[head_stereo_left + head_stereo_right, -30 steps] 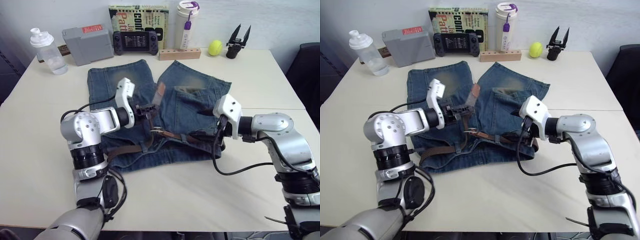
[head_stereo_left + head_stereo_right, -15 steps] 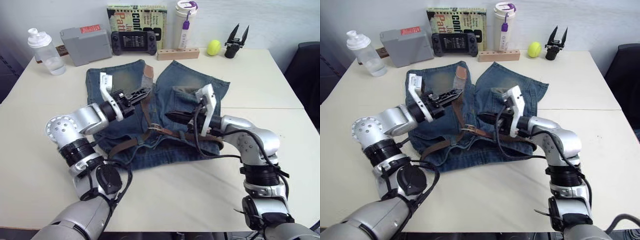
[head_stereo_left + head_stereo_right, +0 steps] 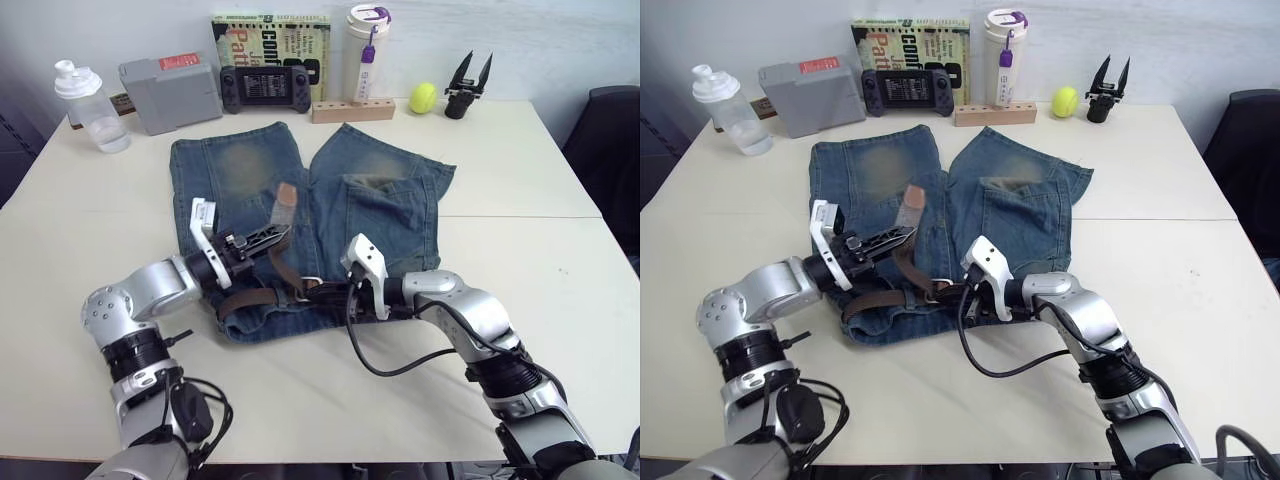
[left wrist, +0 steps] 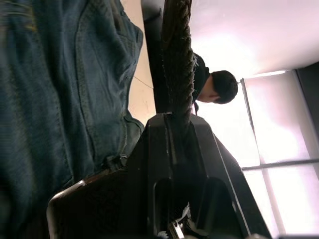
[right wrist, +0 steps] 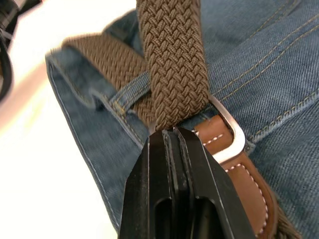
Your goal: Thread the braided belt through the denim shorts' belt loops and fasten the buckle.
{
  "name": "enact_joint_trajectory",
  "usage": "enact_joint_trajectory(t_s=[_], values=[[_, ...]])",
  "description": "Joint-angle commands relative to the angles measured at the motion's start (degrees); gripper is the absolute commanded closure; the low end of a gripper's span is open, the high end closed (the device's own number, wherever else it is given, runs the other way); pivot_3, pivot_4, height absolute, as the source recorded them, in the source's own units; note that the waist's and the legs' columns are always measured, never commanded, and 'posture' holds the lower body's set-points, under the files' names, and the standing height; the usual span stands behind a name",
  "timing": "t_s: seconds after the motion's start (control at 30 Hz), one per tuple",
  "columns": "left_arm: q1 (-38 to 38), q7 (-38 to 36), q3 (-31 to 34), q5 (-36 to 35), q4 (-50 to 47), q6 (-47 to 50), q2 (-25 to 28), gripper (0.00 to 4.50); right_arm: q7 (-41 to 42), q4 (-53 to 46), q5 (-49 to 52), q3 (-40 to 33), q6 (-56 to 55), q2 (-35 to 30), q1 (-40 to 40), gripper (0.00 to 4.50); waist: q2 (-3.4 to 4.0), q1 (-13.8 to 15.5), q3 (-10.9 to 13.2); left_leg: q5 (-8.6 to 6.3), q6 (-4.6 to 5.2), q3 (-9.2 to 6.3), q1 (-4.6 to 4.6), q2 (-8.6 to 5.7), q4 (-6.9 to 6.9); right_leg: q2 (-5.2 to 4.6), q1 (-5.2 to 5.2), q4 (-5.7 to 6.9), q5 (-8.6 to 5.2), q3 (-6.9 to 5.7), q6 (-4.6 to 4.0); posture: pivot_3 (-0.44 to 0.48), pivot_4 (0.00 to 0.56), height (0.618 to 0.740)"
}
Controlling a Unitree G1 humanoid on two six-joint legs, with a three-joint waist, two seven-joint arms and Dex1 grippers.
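Observation:
The denim shorts (image 3: 380, 200) lie flat mid-table, waistband toward me. The braided belt (image 3: 245, 298) runs along that waistband and passes under a belt loop (image 5: 130, 94). Its free end rises to a tan tip (image 3: 285, 195). My left gripper (image 3: 280, 233) is shut on this raised strap (image 4: 177, 55) below the tip. My right gripper (image 3: 322, 292) is shut, fingertips (image 5: 169, 137) pressed against the strap where it enters the silver buckle (image 5: 227, 127). I see nothing between its fingers.
Along the far edge stand a clear bottle (image 3: 92, 95), grey box (image 3: 170, 90), game controller (image 3: 270, 85), book (image 3: 270, 35), white tumbler (image 3: 365, 50), wooden block (image 3: 350, 108), yellow ball (image 3: 422, 97) and a spare black gripper (image 3: 460, 85). A person (image 4: 214, 84) sits beyond.
My right gripper has closed and moved left along the waistband to the buckle. My left gripper has drawn the belt end toward me, still gripping it.

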Motion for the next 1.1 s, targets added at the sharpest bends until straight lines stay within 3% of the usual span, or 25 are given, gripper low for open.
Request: enact_joint_trajectory(t_s=[0.03, 0.33, 0.73, 0.93, 1.1], values=[[2.6, 2.7, -3.7, -7.7, -3.1, -5.0, 4.0, 4.50, 1.1, -0.8, 1.0, -1.8, -0.5, -0.5, 1.2, 4.45, -0.10, 0.0, -0.1, 0.00, 0.00, 0.00, 0.00, 0.00, 0.01, 0.00, 0.01, -0.02, 0.00, 0.01, 0.00, 0.000, 0.150, 0.697], [9.6, 2.4, -11.3, -13.0, -5.0, -13.2, 10.7, 4.50, 6.0, -1.2, 1.8, -5.9, -2.8, -5.2, -3.3, 4.45, -0.10, 0.0, -0.1, -0.01, 0.00, 0.02, -0.12, -0.05, 0.02, -0.03, -0.05, -0.21, 0.00, 0.05, 0.00, 0.000, 0.150, 0.697], [12.8, 1.0, -16.8, -15.7, -7.6, -20.5, 15.6, 4.50, 8.8, 7.1, -1.1, -2.0, -6.4, -1.2, -5.9, 4.45, -0.10, 0.0, -0.1, -0.01, 0.00, 0.04, -0.13, -0.02, -0.03, -0.01, -0.04, -0.46, 0.00, 0.03, 0.00, 0.000, 0.150, 0.697], [14.1, -2.6, -19.2, -11.5, -8.0, -21.1, 17.5, 4.50, 9.7, 10.2, -2.1, -1.2, -8.9, 2.0, -7.1, 4.45, -0.10, 0.0, -0.1, -0.01, -0.01, 0.04, -0.13, -0.02, -0.04, 0.00, -0.04, -0.46, 0.00, 0.04, 0.00, 0.000, 0.150, 0.697], [14.3, -4.6, -22.1, -2.0, -9.5, -22.7, 17.7, 4.50, 10.9, 11.7, -2.9, -0.4, -10.4, 3.6, -7.4, 4.45, -0.09, -0.1, -0.1, -0.02, -0.01, 0.05, -0.13, -0.02, -0.06, 0.01, -0.06, -0.46, 0.00, 0.03, 0.00, 0.000, 0.150, 0.697]])
